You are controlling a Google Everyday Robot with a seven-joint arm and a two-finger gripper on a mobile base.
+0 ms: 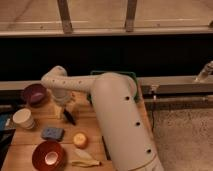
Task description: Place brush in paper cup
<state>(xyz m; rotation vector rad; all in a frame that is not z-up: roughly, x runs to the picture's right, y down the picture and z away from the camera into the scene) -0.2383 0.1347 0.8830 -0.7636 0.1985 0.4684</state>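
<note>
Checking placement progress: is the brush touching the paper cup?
Apart. Camera view shows table between the paper cup and the brush, just below the gripper.

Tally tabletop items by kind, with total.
Bowls: 2 (purple bowl, red bowl)
Cups: 1 (off-white paper cup)
Brushes: 1 (slim dark brush, below the gripper)
Sponges: 1 (blue rectangular sponge)
Fruit-like: 2 (round orange object, pale yellow banana-like item)
Bins: 1 (green bin)
Total: at least 8
</note>
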